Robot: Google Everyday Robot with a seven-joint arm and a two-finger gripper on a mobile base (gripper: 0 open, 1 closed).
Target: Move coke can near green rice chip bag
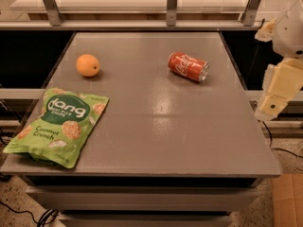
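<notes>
The coke can (188, 66) lies on its side at the back right of the grey table (165, 126), its silver end pointing right. The green rice chip bag (59, 125) lies flat at the front left corner, partly over the table's left edge. My gripper (271, 104) hangs off the table's right edge, at the end of the cream-coloured arm, well right of and nearer than the can. It holds nothing that I can see.
An orange (88, 65) sits at the back left, behind the bag. A railing with metal posts (172, 4) runs behind the table. A cardboard box (289, 200) stands on the floor at the lower right.
</notes>
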